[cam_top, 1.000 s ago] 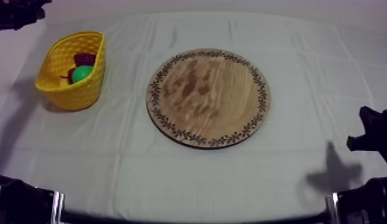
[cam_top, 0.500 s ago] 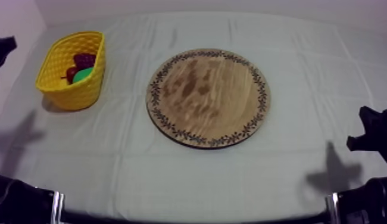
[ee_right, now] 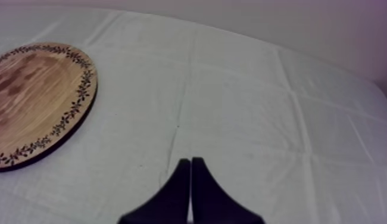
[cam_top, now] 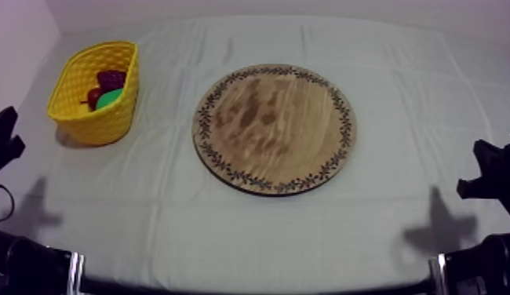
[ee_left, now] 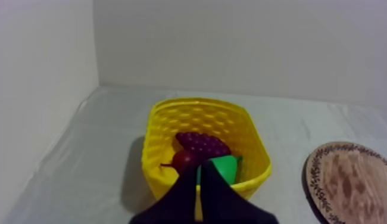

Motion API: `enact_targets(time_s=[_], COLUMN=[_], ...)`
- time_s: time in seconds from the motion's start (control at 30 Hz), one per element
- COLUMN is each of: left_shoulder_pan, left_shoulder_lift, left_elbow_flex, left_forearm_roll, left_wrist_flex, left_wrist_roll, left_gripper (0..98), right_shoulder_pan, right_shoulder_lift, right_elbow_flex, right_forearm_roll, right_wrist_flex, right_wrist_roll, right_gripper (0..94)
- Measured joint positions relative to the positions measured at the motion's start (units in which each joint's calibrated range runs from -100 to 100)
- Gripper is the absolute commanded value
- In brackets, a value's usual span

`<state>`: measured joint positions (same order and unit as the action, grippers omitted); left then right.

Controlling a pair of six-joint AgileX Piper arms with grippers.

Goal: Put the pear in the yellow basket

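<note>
So, pear [ee_left: 224, 167]: it lies inside the yellow basket [ee_left: 250, 143], well ahead of the tips of your left pincer [ee_left: 200, 170], close beside the small red fruit [ee_left: 184, 159] and in front of the grapes [ee_left: 202, 144]. To me the task looks done.
Left pincer: both fingers lie together as one narrow wedge with nothing held, and they point at the near side of the basket.
Right pincer [ee_right: 190, 164]: the fingers are also together with nothing between them, over bare cloth [ee_right: 261, 119]. The wooden board [ee_right: 35, 101] is ahead of it and to its left, and nothing lies on the board.
Handling of the pear: I judge it a light, stiff toy with a smooth skin, so it can slip but is not fragile.
Where to hold: if you must take it again, close on the wide belly and not on the narrow end. I cannot tell which way that end points.
Edges: the basket rim stands between the left pincer and the pear, so you come from above. The room wall [ee_left: 41, 59] is near, beside and beyond the basket.
Open room: you have wide bare cloth ahead of the right pincer, and more between basket and board.
</note>
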<state>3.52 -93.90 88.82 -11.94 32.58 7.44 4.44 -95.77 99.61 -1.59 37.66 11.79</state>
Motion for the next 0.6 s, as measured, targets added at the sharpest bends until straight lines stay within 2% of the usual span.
enact_targets(time_s=[0.17, 0.27, 0.47, 0.6], left_shoulder_pan=[-0.08, -0.42, -0.68, -0.75], left_shoulder_lift=[-4.92, -5.76, -5.95, -5.95], left_elbow_flex=[5.67, 8.24, 10.84, 11.08], left_forearm_roll=[0.29, 2.24, 7.39, 8.31], left_wrist_flex=[-1.66, -2.49, -2.82, -1.60], left_wrist_roll=[-1.12, -2.83, -7.76, -9.20], left_gripper=[0.0, 0.0, 0.0, 0.0], right_shoulder_pan=[0.00, 0.00, 0.00, 0.00], right_shoulder_lift=[0.00, 0.00, 0.00, 0.00], right_elbow_flex=[0.00, 0.00, 0.00, 0.00], right_forearm_roll=[0.00, 0.00, 0.00, 0.00], right_wrist_flex=[0.00, 0.00, -0.08, 0.00], right_wrist_roll=[0.00, 0.00, 0.00, 0.00], right_gripper=[0.5, 0.5, 0.5, 0.5])
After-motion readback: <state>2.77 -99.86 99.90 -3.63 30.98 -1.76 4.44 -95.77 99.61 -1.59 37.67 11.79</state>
